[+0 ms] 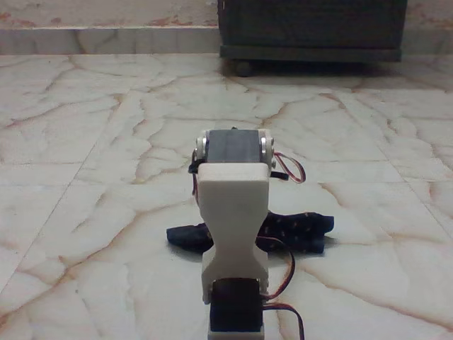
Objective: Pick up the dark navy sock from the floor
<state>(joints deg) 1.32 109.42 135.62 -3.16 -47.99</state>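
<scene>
The dark navy sock (301, 230) with tiny pale orange dots lies flat on the marble floor (106, 142), stretched left to right. The white arm with black servo blocks stands in front of it in the fixed view and covers the sock's middle. One end of the sock shows left of the arm, the longer end to its right. The gripper's fingers are hidden behind the arm's white link, so their state cannot be read.
A dark wooden cabinet (311, 28) on castors stands at the back, right of centre, against a low wall ledge. Red and black servo wires loop out on the arm's right side.
</scene>
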